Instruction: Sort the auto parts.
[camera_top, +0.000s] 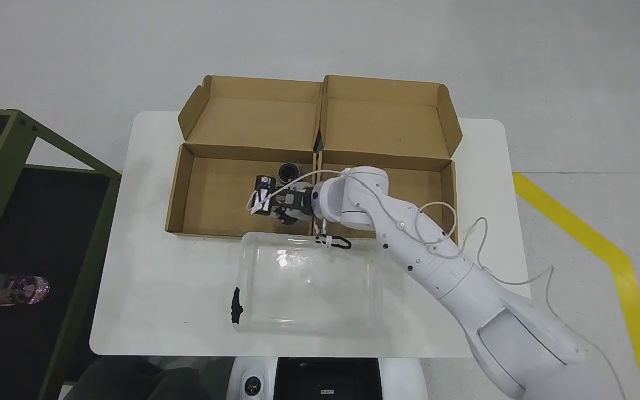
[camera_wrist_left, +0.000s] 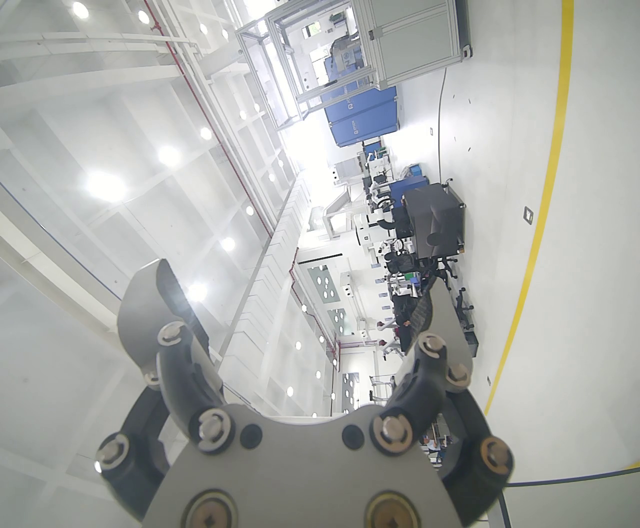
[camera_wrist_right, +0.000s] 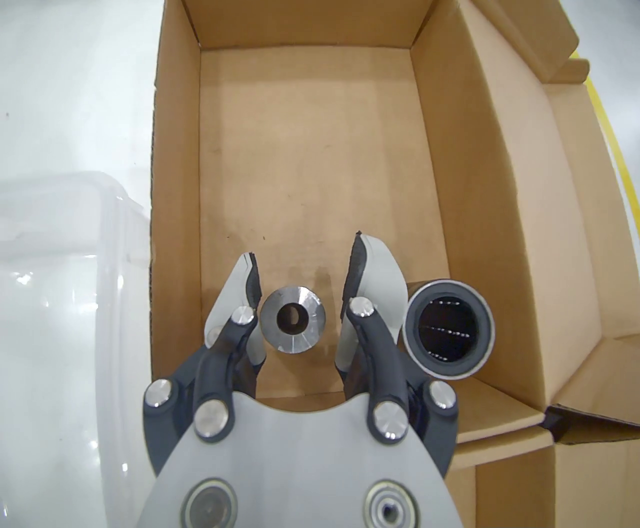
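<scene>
Standing on end on the floor of the brown open-topped cardboard box (camera_wrist_right: 300, 150), the small silver metal bushing with a dark centre bore (camera_wrist_right: 293, 326) sat between the two fingers of the right gripper (camera_wrist_right: 304, 265). The jaws were parted wider than the bushing. A clear gap showed at one finger; whether the other finger touched the part could not be told. Nothing was clamped.

Just beside the bushing, outside one finger, a black cylindrical sleeve with a silver rim (camera_wrist_right: 448, 336) lay near the box's long wall, its open end toward the camera.

In the top view, the right gripper (camera_top: 263, 197) was at centre left of the frame, inside the left box (camera_top: 210, 195). The sleeve (camera_top: 288, 169) sat just above it, toward the back wall.

A second brown cardboard box (camera_top: 430, 185) stood touching the first on its right; both lids were folded back. A clear rectangular plastic container (camera_top: 250, 270) stood just below the boxes, in the lower centre of the frame. A small black part (camera_top: 234, 306) sat at its left edge. All rested on the white table (camera_top: 150, 250).

The left gripper (camera_wrist_left: 297, 280) pointed up into the room, with jaws wide apart and empty.
</scene>
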